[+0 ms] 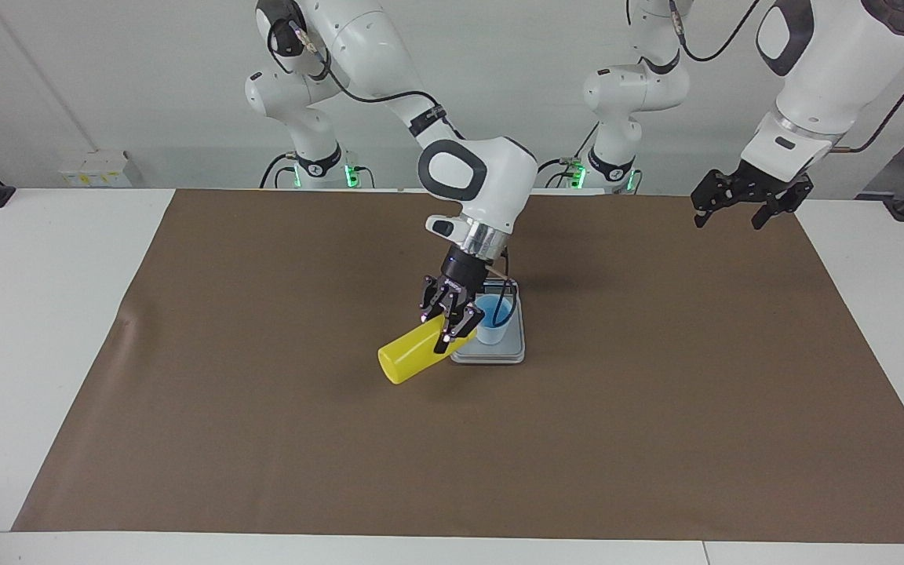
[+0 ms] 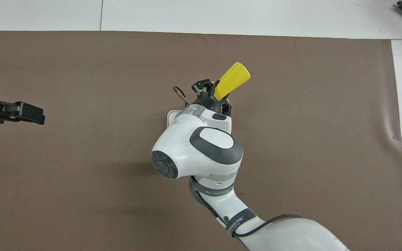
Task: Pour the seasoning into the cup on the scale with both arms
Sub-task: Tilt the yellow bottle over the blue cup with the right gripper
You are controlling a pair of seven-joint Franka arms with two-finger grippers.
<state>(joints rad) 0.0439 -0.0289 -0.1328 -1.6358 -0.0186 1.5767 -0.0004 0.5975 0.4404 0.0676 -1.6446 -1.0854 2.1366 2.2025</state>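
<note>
From above, the right arm (image 2: 197, 150) hides the cup (image 1: 493, 318) seen across the table.

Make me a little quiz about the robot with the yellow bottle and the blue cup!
1. True or false: the blue cup stands on the scale.
2. Which gripper holds the yellow bottle? A) the left gripper B) the right gripper C) neither
3. Fill in: the left gripper waits, open, over the ____ arm's end of the brown mat.

Key
1. True.
2. B: the right gripper is shut on the bottle, tilted with its nozzle end toward the cup.
3. left.
</note>
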